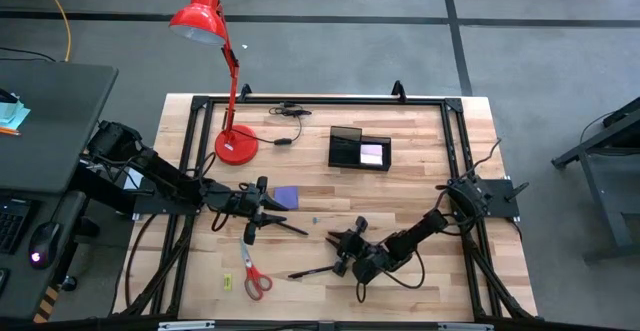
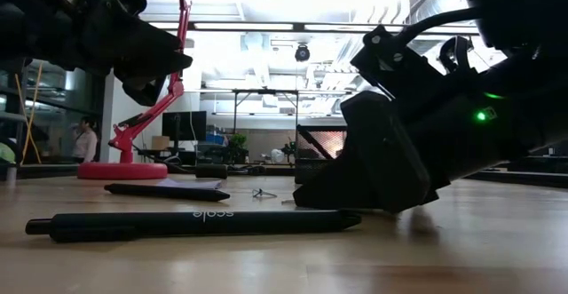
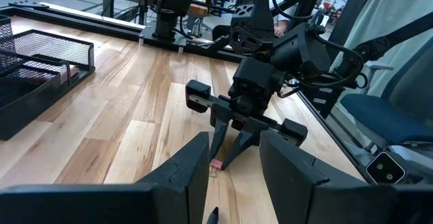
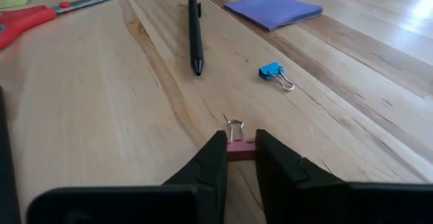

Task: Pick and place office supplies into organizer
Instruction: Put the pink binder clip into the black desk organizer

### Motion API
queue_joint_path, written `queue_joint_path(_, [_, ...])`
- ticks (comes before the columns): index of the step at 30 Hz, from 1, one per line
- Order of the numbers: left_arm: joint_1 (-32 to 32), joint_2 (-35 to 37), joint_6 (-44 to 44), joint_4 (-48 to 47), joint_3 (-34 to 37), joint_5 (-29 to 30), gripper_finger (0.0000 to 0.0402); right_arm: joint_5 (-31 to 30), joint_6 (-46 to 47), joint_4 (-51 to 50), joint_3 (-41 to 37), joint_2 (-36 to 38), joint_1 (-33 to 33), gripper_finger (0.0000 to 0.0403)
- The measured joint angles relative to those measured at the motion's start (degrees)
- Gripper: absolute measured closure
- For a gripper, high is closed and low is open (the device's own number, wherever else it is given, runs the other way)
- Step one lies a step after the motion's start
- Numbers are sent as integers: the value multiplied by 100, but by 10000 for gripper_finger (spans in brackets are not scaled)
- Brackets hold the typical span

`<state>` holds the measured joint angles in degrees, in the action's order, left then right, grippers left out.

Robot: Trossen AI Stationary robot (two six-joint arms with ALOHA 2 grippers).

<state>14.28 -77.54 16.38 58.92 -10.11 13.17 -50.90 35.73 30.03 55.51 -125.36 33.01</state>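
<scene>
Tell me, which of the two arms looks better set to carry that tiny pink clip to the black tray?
The right. Its gripper already pinches the pink clip on the table. The left gripper hovers farther off, pointing toward it and holding nothing, and it sits slightly farther from the organizer.

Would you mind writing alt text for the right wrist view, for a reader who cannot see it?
The right gripper has its two dark fingers pinched on a small red binder clip lying on the wooden table. Beyond it lie a blue binder clip, a black pen, a purple note pad and red-handled scissors.
</scene>
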Motion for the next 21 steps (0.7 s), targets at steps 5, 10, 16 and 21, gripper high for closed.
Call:
queue_joint_path(5, [0,0,0,0,0,0,284,-47,-159,162,-13,-14,1,361])
queue_joint_path(10, [0,0,-2,0,0,0,284,-87,-451,405,-19,-26,-4,346])
queue_joint_path(16, [0,0,0,2,0,0,284,-369,-876,617,-17,145,-62,358])
queue_joint_path(21, [0,0,0,2,0,2,284,-435,-921,451,-17,415,-169,357])
